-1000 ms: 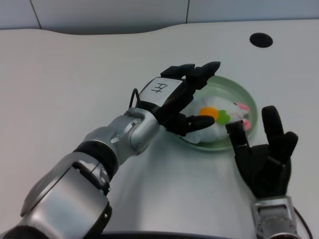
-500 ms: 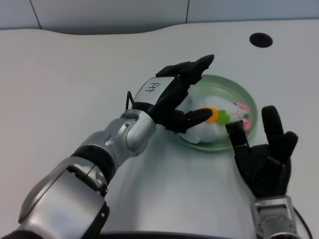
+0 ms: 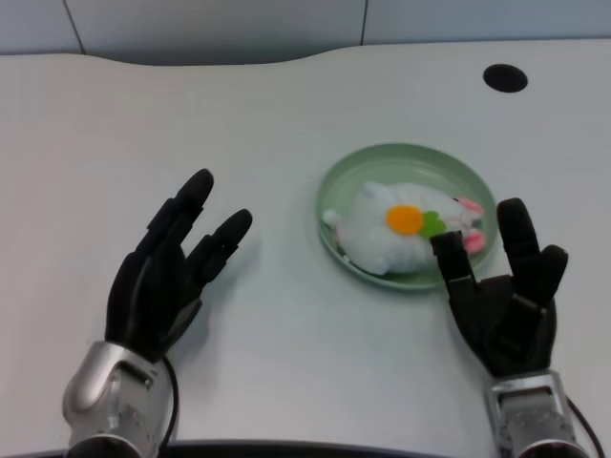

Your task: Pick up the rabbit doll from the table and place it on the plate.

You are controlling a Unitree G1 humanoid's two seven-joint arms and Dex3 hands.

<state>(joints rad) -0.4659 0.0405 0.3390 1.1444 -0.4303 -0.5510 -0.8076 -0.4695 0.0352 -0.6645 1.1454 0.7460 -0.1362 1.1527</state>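
One second back the left hand [image 3: 167, 277] was over the plate [image 3: 334, 186], fingers around the rabbit doll [image 3: 391, 239] — now it has pulled back, well to the left of the plate, fingers spread and holding nothing. Doll lies on the plate, well right of those fingertips — placement looks done. No legible writing now; the mark earlier seen on the hand's back is out of view.

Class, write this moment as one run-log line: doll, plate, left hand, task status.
rabbit doll: lying on plate | green plate: on white table | left hand: open, holds nothing, apart from plate | status: placement looks done
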